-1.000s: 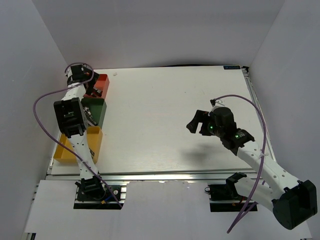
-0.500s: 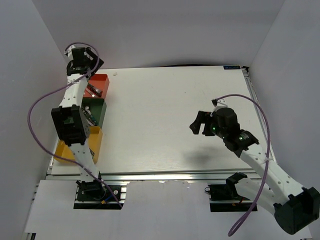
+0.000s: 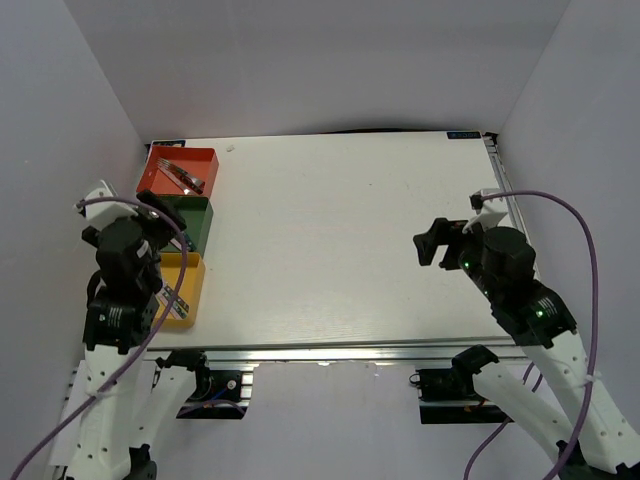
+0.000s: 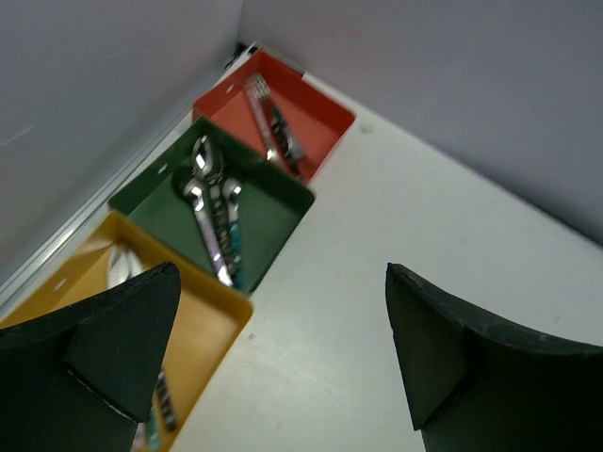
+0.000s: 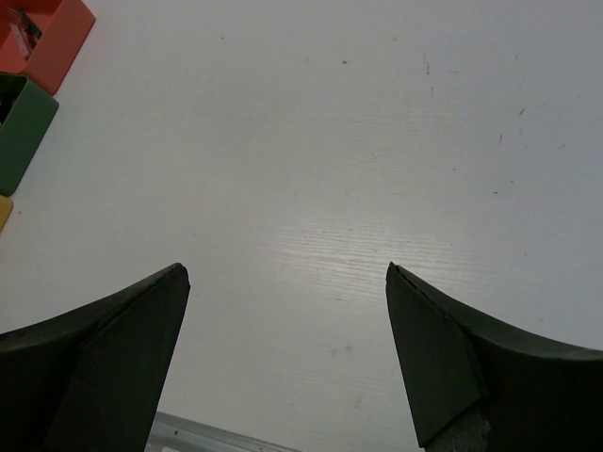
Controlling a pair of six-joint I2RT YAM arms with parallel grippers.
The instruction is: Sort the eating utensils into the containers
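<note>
Three containers stand in a row at the table's left edge: orange-red (image 3: 208, 172) (image 4: 318, 121), dark green (image 3: 197, 226) (image 4: 273, 218) and yellow (image 3: 190, 292) (image 4: 205, 325). Forks (image 4: 275, 132) lie in the orange-red one, spoons (image 4: 213, 205) in the green one, and patterned-handled utensils (image 4: 162, 414) in the yellow one. My left gripper (image 3: 158, 215) (image 4: 283, 358) hangs open and empty high up by the green container's left side. My right gripper (image 3: 436, 243) (image 5: 283, 348) stands open and empty over bare table at the right. No loose utensils show on the table.
White walls close in the table at the left, back and right. The metal rail (image 3: 320, 350) runs along the near edge. The right wrist view catches the orange-red (image 5: 58, 36) and green (image 5: 24, 132) containers at its far left.
My left arm has drawn back from above the orange-red container toward the near left edge. My right arm has drawn back to the right. Both grippers stayed open.
</note>
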